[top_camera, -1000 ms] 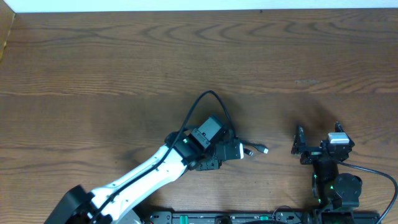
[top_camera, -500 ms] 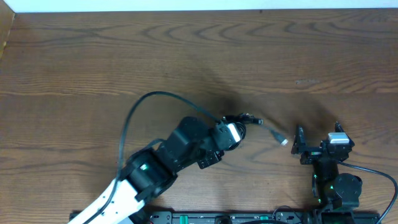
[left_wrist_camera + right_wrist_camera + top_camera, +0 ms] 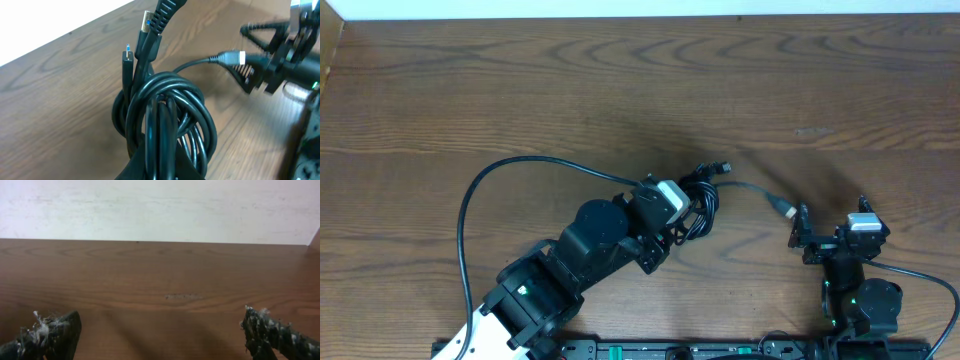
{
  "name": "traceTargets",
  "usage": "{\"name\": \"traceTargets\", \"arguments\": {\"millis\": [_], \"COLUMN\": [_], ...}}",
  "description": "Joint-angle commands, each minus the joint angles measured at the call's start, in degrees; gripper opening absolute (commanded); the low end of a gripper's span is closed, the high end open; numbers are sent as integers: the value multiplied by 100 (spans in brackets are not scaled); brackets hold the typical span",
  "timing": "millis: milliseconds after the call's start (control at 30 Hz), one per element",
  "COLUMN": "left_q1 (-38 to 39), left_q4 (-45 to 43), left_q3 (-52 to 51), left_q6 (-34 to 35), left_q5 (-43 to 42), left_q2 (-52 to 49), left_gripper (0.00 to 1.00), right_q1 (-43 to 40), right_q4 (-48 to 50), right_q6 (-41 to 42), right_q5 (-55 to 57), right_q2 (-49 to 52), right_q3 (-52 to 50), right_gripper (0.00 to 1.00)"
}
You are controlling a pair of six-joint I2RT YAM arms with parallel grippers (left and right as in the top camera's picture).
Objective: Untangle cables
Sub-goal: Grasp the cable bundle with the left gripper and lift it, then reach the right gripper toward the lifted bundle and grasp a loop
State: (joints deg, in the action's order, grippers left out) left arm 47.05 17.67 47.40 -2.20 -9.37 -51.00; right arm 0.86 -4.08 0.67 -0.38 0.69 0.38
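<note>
Hardly begun — left claw [image 3: 155, 172] clamps the cables [image 3: 170, 115], one coiled knot; right claw [image 3: 160, 335] gapes empty — a plug [image 3: 231, 57] trails toward it.

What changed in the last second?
The left end effector swung up-table, carrying the cables bunched in its grip. One loose plug trailed out toward the right end effector. The right end effector stayed put, open.
</note>
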Motion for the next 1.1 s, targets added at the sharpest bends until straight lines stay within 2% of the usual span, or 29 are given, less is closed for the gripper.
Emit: {"name": "traceTargets", "arguments": {"millis": [0,200,367,567,767,933,1067], "left_q1": [17,17,17,17,17,17,17], "left_q4": [-157,-216,-330,-520,-520,-535,-588], "left_q3": [127,127,127,127,129,127,127], "left_q6": [516,560,595,562,481,459,393], "left_q5": [-396,-1222,-1255,-1248,-1213,-778,-352], "left_q2": [70,70,72,136,203,216,216], "left_gripper": [7,8,7,8,7,7,7], "right_q1": [-39,-39,-39,-42,-42,-42,-42], "right_q4": [-33,0,120,118,-192,-721,-944], "right_q6": [57,107,1303,1840,1904,1899,1530], "right_q5": [2,-295,-1340,-1897,-1974,-1978,-2363], "right_q2": [-31,-31,-31,-31,-17,271,831], "right_q3": [-7,-7,-7,79,570,1255,1849], "right_gripper": [99,99,99,99,99,99,99]}}
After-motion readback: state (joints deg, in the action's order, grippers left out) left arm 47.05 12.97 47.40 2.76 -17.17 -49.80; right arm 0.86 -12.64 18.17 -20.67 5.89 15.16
